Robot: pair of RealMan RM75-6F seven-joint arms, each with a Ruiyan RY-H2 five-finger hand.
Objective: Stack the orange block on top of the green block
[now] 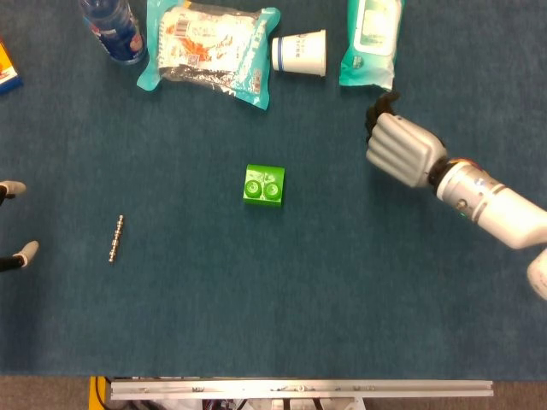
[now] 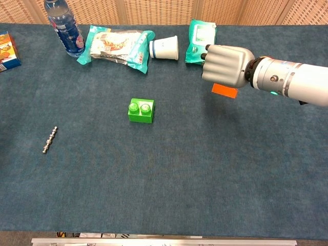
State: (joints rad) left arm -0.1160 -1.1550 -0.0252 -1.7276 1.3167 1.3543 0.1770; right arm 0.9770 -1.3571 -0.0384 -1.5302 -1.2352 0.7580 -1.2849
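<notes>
We have the orange block [image 2: 224, 90] gripped in our right hand [image 2: 225, 66], lifted clear of the table at the chest view's upper right. The green block [image 2: 141, 110] waits mid-frame — carrying across and setting down remain, we judge.

We see the block with two studs [image 2: 141, 111] near the middle of the bench [image 2: 169, 174], with the small metal rod [image 2: 49, 140] well off to its left. Along the far edge, from left to right, lie the box [image 2: 8, 50], the bottle [image 2: 62, 26], the snack bag [image 2: 117, 44], the tipped-over paper cup [image 2: 165, 47] and the wipes pack [image 2: 200, 35]. The right hand [image 2: 225, 65] holds the other block [image 2: 224, 90] above the bench, right of the studded block and just in front of the wipes pack.
</notes>
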